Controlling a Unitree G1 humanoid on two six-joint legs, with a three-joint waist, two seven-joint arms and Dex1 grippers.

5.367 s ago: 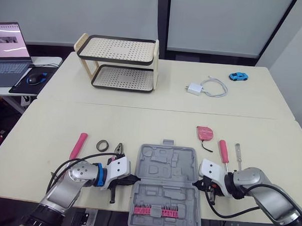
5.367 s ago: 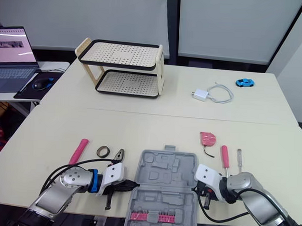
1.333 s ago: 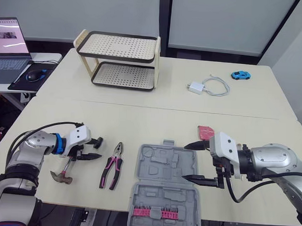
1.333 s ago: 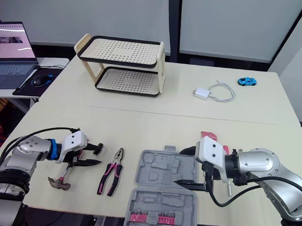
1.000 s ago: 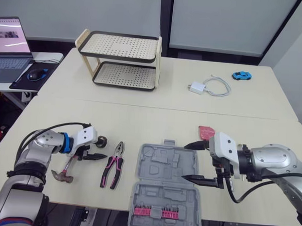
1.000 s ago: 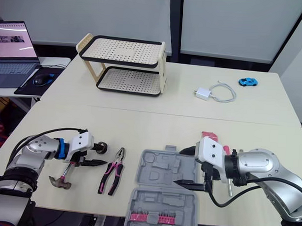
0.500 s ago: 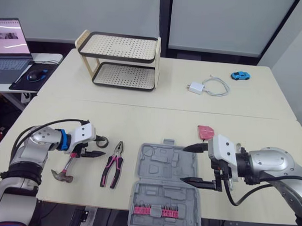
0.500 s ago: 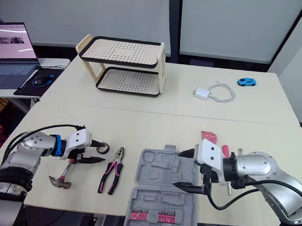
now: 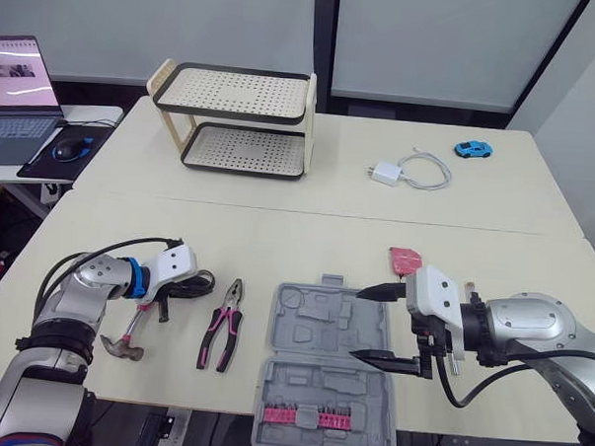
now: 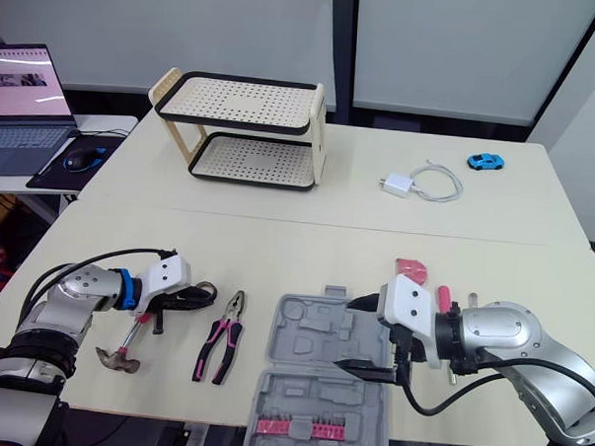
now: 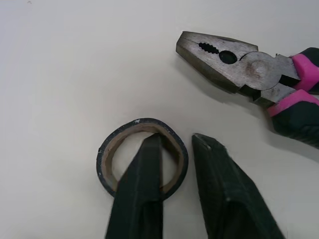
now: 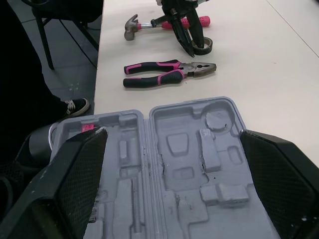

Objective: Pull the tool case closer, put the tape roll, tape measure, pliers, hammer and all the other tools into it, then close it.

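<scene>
Though apart, fingers (image 11: pixel 142 199) astride tape roll (image 11: pixel 141 124)

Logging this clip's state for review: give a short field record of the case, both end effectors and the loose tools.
tool case: lying open, none of the loose tools inside
left end effector: open, one finger inside the tape roll, one outside
right end effector: open, over the case
pliers: table, left of case
hammer: table, left of pliers
tape measure: table, beyond case's right corner
</scene>
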